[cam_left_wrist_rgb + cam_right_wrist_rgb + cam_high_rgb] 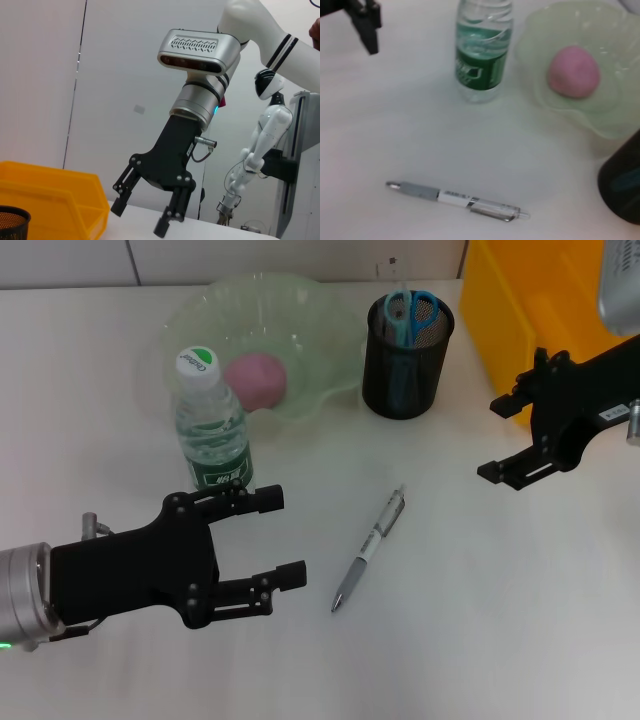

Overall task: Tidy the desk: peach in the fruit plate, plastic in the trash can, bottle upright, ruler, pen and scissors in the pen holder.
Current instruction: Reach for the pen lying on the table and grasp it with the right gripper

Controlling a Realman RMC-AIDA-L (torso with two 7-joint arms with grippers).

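**Desk:** Item one, what is left loose?

**Operator:** I log the pen (370,549): lying flat on the worktop (500,620), tip toward me, clip end toward the pen holder (405,360). It sits between my two arms, apart from everything else. I judge it light, stiff and smooth-barrelled, likely to roll; I would take it across the grey grip section (415,190) or mid-barrel, fingers crosswise to its length.

**Desk:** Other entries?

**Operator:** Bottle (210,425), upright, capped, just beside the fruit plate (310,315). Peach (256,379), in the plate. Scissors (412,312), handles up in the holder. Yellow bin (510,330) at the far right edge.

**Desk:** Grippers?

**Operator:** Left gripper (285,537): fingers spread, empty, hovering near the bottle's base and left of the pen. Right gripper (500,435): fingers apart, empty, held above the worktop just beside the bin.

**Desk:** Room to move?

**Operator:** Bare worktop all round the pen. The holder's mouth is narrow and the scissor handles take up part of it, so I judge the drop needs care.
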